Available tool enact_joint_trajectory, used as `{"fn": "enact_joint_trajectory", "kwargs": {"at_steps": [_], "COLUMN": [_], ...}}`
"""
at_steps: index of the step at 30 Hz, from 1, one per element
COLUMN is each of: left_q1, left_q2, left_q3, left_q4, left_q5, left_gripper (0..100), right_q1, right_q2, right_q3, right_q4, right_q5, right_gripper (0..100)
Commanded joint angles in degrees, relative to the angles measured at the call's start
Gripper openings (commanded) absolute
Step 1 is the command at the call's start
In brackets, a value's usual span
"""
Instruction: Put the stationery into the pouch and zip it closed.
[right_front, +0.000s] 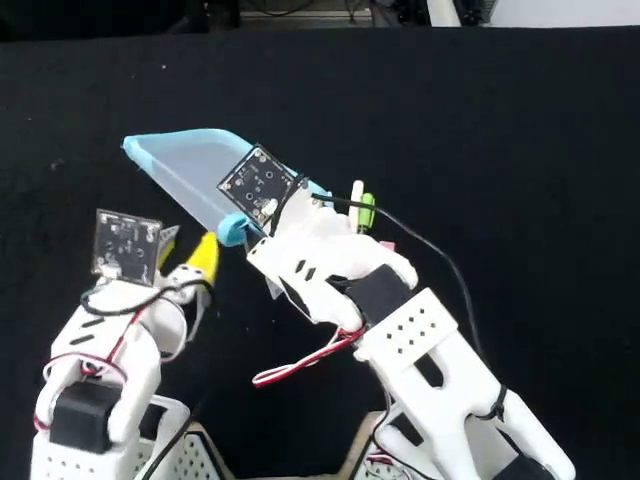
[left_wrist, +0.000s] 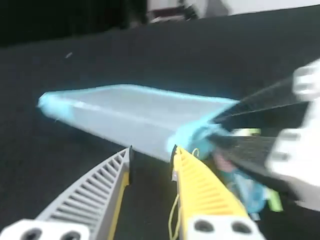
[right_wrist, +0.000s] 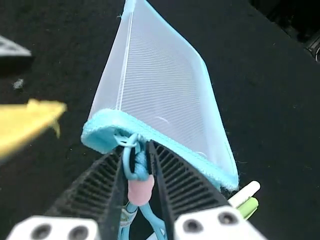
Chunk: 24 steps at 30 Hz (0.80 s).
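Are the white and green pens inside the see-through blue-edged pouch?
No: the white and green pens lie on the black cloth outside the pouch, beside its edge.

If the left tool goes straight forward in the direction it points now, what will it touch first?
Most likely the pouch: the left tool is open and aims at its mesh side, close to the blue corner where the right tool grips it. Depth is unclear.
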Motion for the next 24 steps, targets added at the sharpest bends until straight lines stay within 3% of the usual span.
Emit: {"fn": "enact_joint_trajectory", "kwargs": {"at_steps": [1, 12, 24], "left_q1": [4.3, 4.0, 4.0], "left_q2": [0.7, 2.4, 14.0], "left_q3": [-5.3, 0.0, 0.2], "left_q4": [0.4, -5.0, -10.5], "left_q5": [0.2, -5.6, -3.8], "left_gripper": [16, 19, 19], "right_q1": [0.1, 0.1, 0.3], "right_q2": [-2.3, -2.4, -2.4], "right_q3": [-3.7, -3.9, -3.5], "right_q4": [-1.1, -1.0, -0.8], "right_q5": [0.4, 0.4, 0.4], "right_gripper": [1.1, 1.1, 1.1]}}
